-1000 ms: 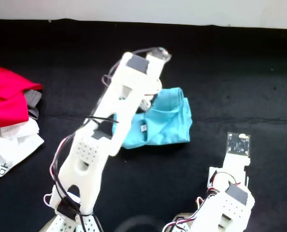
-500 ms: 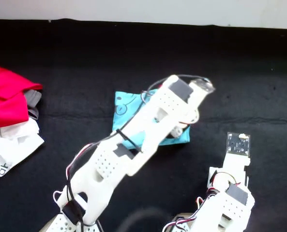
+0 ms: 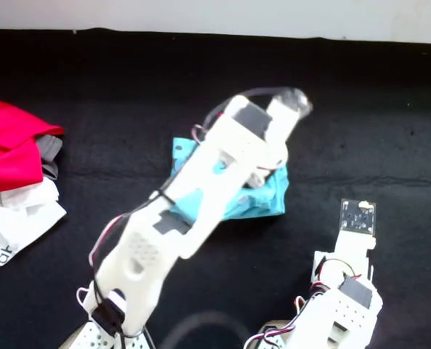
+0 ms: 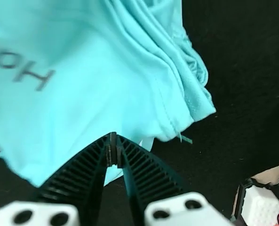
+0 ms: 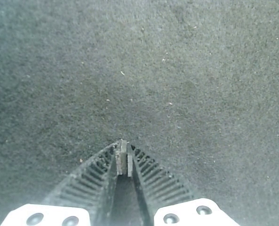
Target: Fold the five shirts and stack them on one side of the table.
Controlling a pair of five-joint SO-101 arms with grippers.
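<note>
Sitting by its base, the right hand [image 5: 123, 162] is pressed together over the tabletop [image 5: 191, 70]; the left hand [image 4: 115, 151], likewise pressed together, seemingly pinching nothing, hovers at the edge of the teal shirt [image 4: 83, 75] lying mid-tabletop.

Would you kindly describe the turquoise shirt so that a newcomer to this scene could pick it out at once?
On the black table, look near the middle, beneath the left arm stretched over it. The turquoise shirt lies there, folded into a small bundle. It is the only blue-green garment and lies alone; the red, grey and white clothes are heaped at one side edge.
</note>
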